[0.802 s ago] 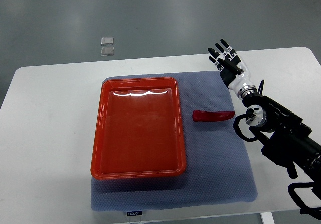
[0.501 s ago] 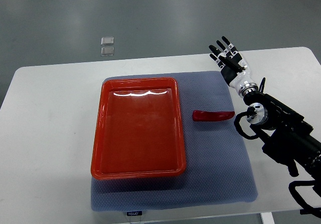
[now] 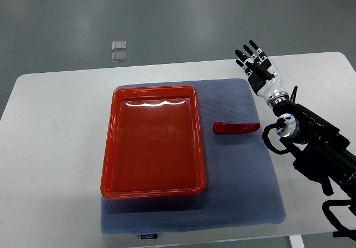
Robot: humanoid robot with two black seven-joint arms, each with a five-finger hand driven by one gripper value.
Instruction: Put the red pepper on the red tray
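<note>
- White table (image 3: 55, 148): fills most of the view, with grey floor (image 3: 167, 14) beyond its far edge. It carries the mat, tray and pepper.
- Grey-blue mat (image 3: 239, 187): lies flat on the table, centred slightly toward the right. A small label tab (image 3: 148, 236) sits at its near edge; the print on it is too small to read.
- Red tray (image 3: 108, 148): rectangular, with a raised rim, resting on the left half of the mat. Its long axis runs from near to far. The interior is bare and shows light reflections near the far rim.
- Right arm (image 3: 317, 153): black, enters from the lower right edge and extends up toward the far right corner of the mat.
- Right hand (image 3: 257, 65): positioned over the far right corner of the mat, fingers (image 3: 248, 51) extended and spread, pointing away from the robot. It holds nothing and is well apart from the pepper.
- Red pepper (image 3: 236, 128): lies on the mat just to the right of the tray, clear of the rim, long axis running left to right. It appears to taper toward the right end, though the shape is hard to confirm at this scale.
- Two small clear squares (image 3: 118, 50): lie on the floor beyond the table's far edge.
</note>
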